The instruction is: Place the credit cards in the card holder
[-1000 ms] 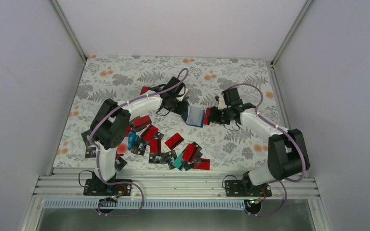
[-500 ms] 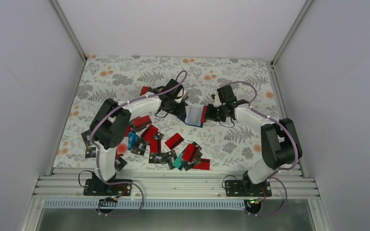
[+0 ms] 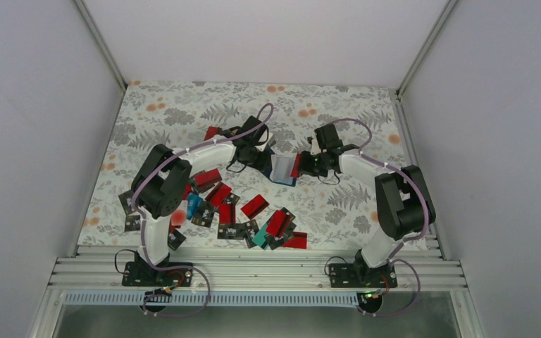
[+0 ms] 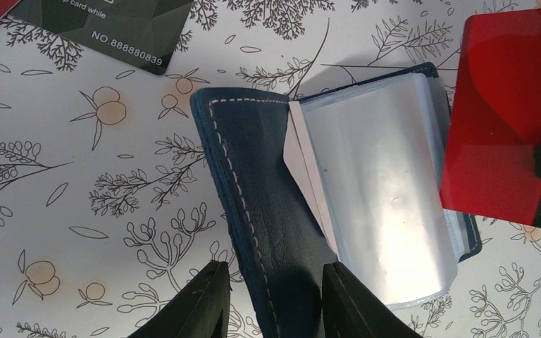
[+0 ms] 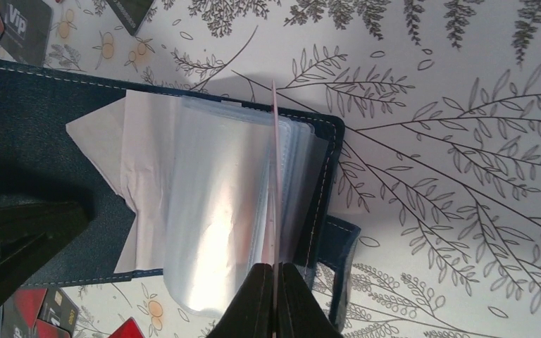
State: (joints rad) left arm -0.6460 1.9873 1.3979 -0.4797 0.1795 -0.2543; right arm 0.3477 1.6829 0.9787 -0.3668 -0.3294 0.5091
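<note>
The card holder point(image 3: 282, 170) lies open on the flowered cloth, its navy cover point(image 4: 268, 211) spread left and clear sleeves point(image 4: 387, 190) fanned right. My left gripper point(image 4: 275, 303) is open, its jaws astride the near end of the cover: the right finger point(image 4: 349, 303) touches it and a narrow gap shows at the left finger. My right gripper point(image 5: 276, 282) is shut on a red credit card point(image 4: 500, 120), seen edge-on point(image 5: 275, 176) and standing among the sleeves beside the holder's right edge. Several more credit cards point(image 3: 253, 218) lie scattered on the near cloth.
A black card point(image 4: 106, 28) lies just beyond the holder, and a red one point(image 3: 211, 132) sits behind the left arm. The holder's snap tab point(image 5: 341, 246) sticks out on the right. Metal posts and white walls close off the cloth point(image 3: 352, 105).
My right arm has swung left, bringing the red card up to the holder's sleeves. The left jaws have narrowed a little around the cover.
</note>
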